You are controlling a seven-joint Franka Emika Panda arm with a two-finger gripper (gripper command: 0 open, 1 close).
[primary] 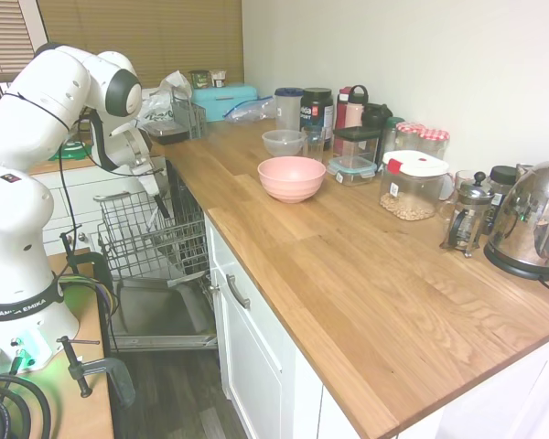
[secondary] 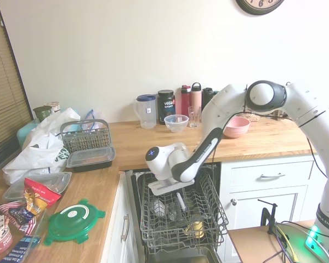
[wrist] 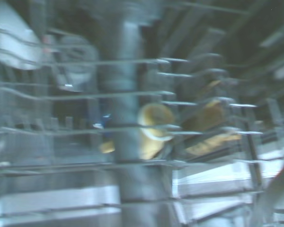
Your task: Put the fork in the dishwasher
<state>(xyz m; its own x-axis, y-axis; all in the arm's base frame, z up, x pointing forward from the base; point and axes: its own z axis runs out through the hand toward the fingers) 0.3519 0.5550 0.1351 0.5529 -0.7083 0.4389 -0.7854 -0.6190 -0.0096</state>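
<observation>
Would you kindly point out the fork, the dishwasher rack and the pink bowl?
fork [secondary: 181, 201], second exterior view, middle of its pale handle.
dishwasher rack [secondary: 219, 219], second exterior view, right wire wall.
pink bowl [primary: 292, 179], first exterior view, outer side.

You're set up in a regular home kitchen: long wooden countertop [primary: 348, 265], white drawers [primary: 252, 338] underneath, a built-in dishwasher [secondary: 178, 219] with its rack pulled out, a steel kettle [primary: 533, 219], a French press [primary: 467, 216] and food jars [primary: 412, 186] against the wall.
</observation>
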